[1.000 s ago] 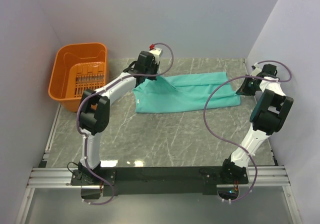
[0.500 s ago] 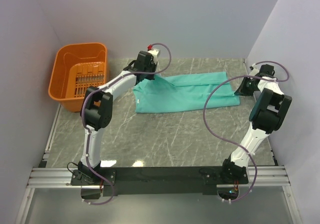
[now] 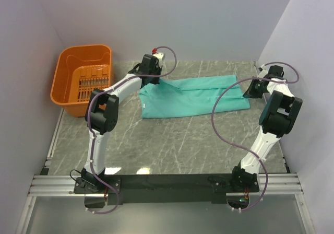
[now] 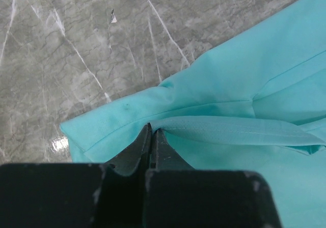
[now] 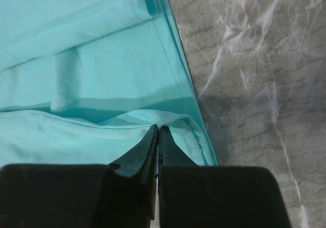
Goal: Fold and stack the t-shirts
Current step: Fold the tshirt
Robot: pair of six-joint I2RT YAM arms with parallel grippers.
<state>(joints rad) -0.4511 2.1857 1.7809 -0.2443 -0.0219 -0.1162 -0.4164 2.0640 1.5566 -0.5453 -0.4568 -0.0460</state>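
Note:
A teal t-shirt (image 3: 193,95) lies folded lengthwise across the far middle of the marble table. My left gripper (image 3: 154,77) is at its far left corner, jaws shut on a fold of the t-shirt (image 4: 224,131); the gripper (image 4: 153,131) pinches the cloth at its tips. My right gripper (image 3: 250,90) is at the shirt's right end, shut on the t-shirt's hem (image 5: 102,80); the gripper (image 5: 159,129) pulls the edge up into a small peak. A small white label shows at the shirt's left end.
An orange plastic basket (image 3: 68,95) stands at the far left against the wall. Grey walls close in the table on three sides. Bare marble (image 3: 177,145) lies between the shirt and the arm bases.
The left gripper has moved lower with the shirt's left end; the right has stayed about in place. The raised fold at the left end has lowered and the cloth lies flatter.

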